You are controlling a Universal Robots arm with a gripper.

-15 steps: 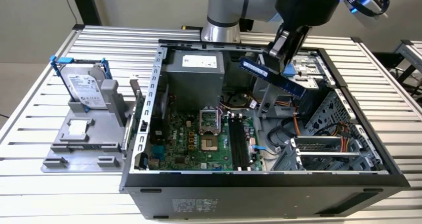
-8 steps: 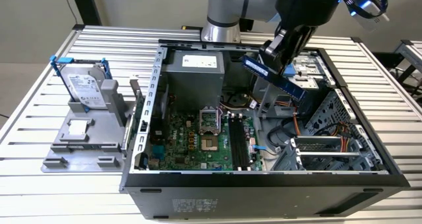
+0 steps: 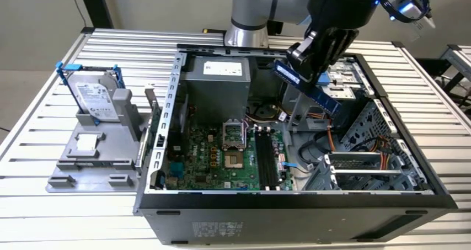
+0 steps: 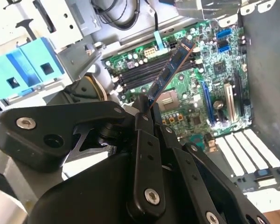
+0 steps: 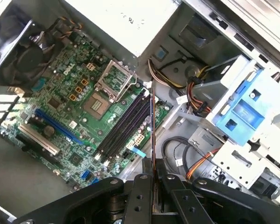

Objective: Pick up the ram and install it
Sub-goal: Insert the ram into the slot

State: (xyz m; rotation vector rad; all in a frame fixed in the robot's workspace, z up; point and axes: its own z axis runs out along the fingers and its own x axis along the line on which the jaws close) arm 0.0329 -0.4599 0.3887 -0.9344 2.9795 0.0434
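Observation:
My gripper hangs over the open computer case, shut on the ram. The ram is a long dark stick held near its middle and tilted down toward the motherboard. In the second wrist view the ram juts out from between the black fingers, above the black memory slots. In the first wrist view I see the ram edge-on, close beside the memory slots but well above them. The slots lie near the motherboard's edge on the exterior view's right.
A silver hard drive in a blue bracket stands on a grey fixture at the exterior view's left. Inside the case are a power supply, a CPU socket, loose cables and a drive cage.

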